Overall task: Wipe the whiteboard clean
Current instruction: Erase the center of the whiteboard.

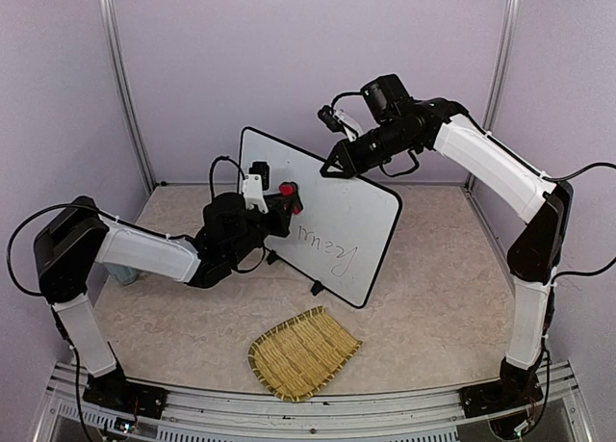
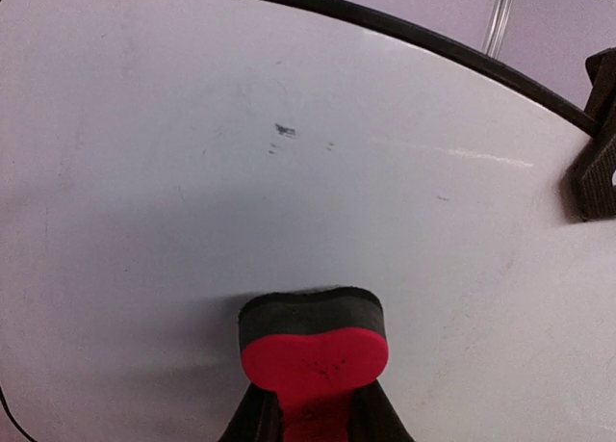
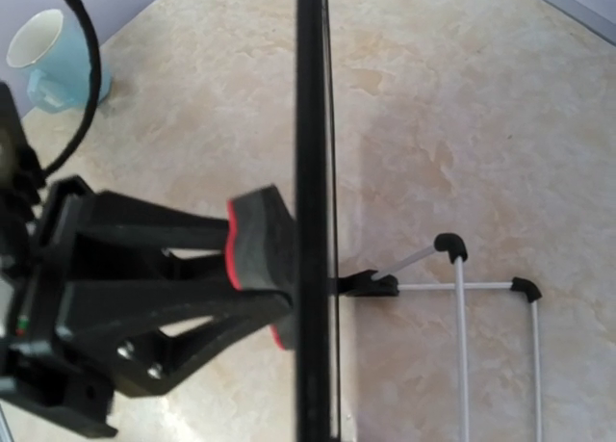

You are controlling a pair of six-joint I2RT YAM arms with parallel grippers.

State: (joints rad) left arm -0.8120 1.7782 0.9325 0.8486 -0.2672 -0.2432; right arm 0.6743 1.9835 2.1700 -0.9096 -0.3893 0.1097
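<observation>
The table [image 1: 433,298] fills the lower half of the top view, and the whiteboard [image 1: 356,206] stands on it at the centre of the frame, upright on its small black feet [image 1: 316,288] and turned at a slant.

The job looks partly done. The upper left stretch of the board is white apart from a few faint dark specks [image 2: 284,129]. A line of dark handwriting [image 1: 325,238] sits lower down, right of centre, and remains to be wiped.

The right tool [image 1: 332,168] comes in from the upper right and is clenched on the board's top rim, steadying it. The left tool [image 1: 286,199] reaches in from the left and grasps a red-backed eraser [image 2: 313,341]. The eraser's dark felt face is pressed flat against the board's front, above and left of the writing and apart from it. My guess is the next strokes must travel down and to the right.

A woven straw mat [image 1: 303,353] lies near the bottom centre, clear of the board. A pale blue cup [image 3: 53,62] sits at the upper left of the right wrist view.
</observation>
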